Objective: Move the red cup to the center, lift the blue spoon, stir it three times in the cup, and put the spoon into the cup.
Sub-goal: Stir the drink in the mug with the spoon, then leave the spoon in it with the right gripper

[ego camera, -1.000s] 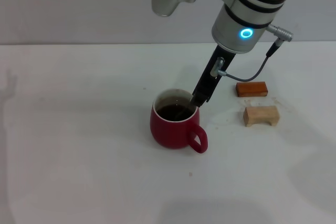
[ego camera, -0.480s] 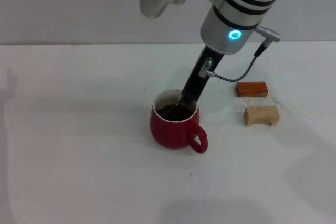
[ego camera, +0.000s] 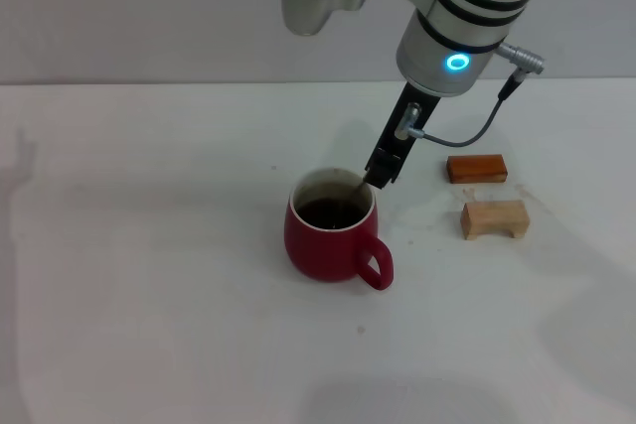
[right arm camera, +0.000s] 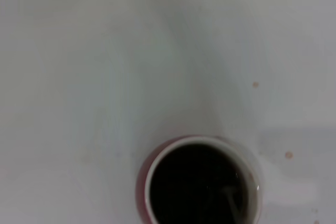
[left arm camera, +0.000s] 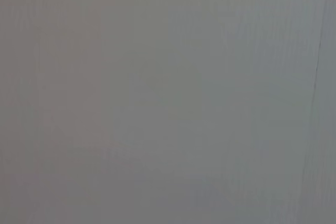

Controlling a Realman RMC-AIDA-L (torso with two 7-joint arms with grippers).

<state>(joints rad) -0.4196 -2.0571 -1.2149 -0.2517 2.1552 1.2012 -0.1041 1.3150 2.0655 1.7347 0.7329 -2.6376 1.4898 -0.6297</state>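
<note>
One red cup (ego camera: 331,240) w/ dark liquid, blue spoon (ego camera: 356,189) inside, right tool (ego camera: 379,178) above rim

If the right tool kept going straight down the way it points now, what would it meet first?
Probably the red cup: the right tool slants down over its far rim, toward the dark liquid inside. Depth is uncertain.
</note>
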